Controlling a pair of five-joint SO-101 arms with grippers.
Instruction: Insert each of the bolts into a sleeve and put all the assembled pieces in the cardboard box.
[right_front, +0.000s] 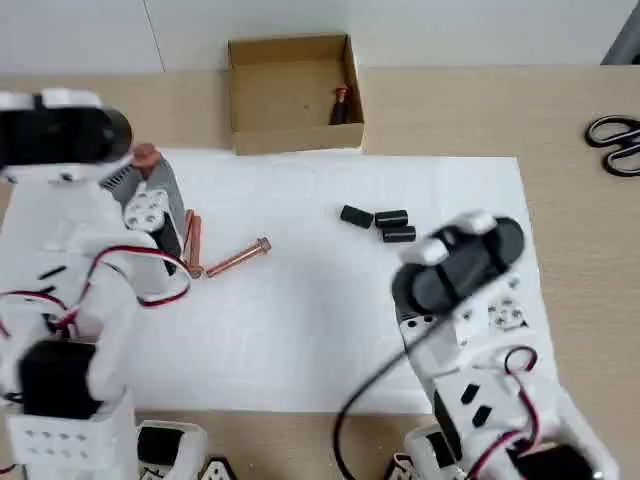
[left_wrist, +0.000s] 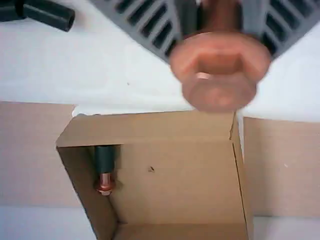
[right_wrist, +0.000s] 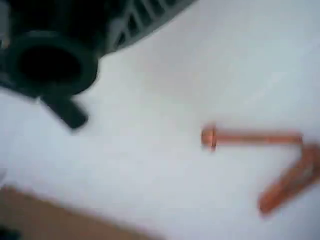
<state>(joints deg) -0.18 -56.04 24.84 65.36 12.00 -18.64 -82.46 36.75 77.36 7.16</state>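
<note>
Copper bolt (left_wrist: 220, 70) sits clamped in the left gripper's (left_wrist: 218, 15) fingers, probably so it can enter the black sleeve (right_wrist: 50, 62) that the right gripper's (right_wrist: 75, 25) fingers grasp mouth-open. One assembled piece (right_front: 340, 103) already lies in the cardboard box (right_front: 295, 136).

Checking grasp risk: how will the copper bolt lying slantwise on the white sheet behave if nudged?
The copper bolt looks like solid metal, so probably stiff and heavy for its size. Its round shank lies flat on the white sheet, so it may roll, curving around its wider head.
</note>
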